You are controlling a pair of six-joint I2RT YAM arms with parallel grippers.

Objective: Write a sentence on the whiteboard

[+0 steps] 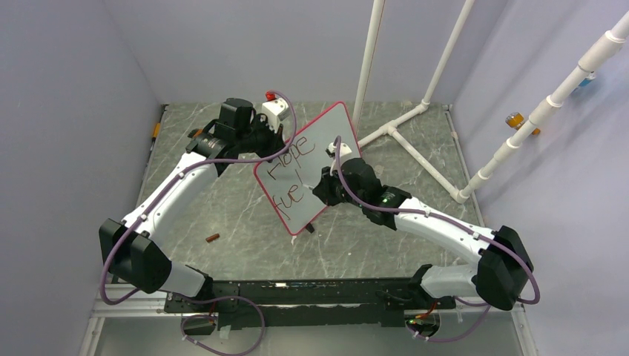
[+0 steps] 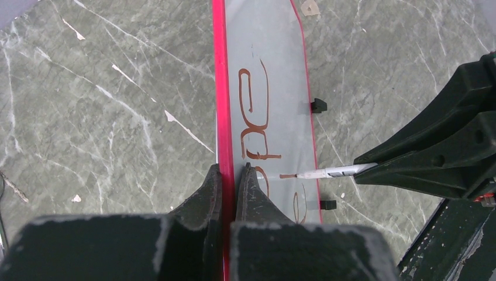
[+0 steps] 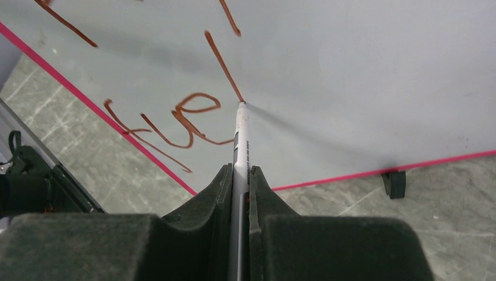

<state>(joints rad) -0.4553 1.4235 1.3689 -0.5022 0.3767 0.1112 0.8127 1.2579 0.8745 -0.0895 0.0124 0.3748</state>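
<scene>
The whiteboard (image 1: 320, 144) with its red-pink frame stands tilted on edge at the table's middle. My left gripper (image 2: 229, 175) is shut on its frame edge (image 2: 220, 88) and holds it up. The sentence (image 1: 288, 178) reads "Hope" above "fuel" in red-brown marker; it shows too in the right wrist view (image 3: 175, 120). My right gripper (image 3: 240, 175) is shut on a white marker (image 3: 241, 140), whose tip touches the board at the foot of the "l" stroke. The marker also shows in the left wrist view (image 2: 327, 172). Two black feet (image 2: 319, 105) stick out from the board's far edge.
A small brown marker cap (image 1: 212, 238) lies on the marble table at front left. A white pipe frame (image 1: 415, 119) stands at the back right. The black base rail (image 1: 297, 293) runs along the near edge.
</scene>
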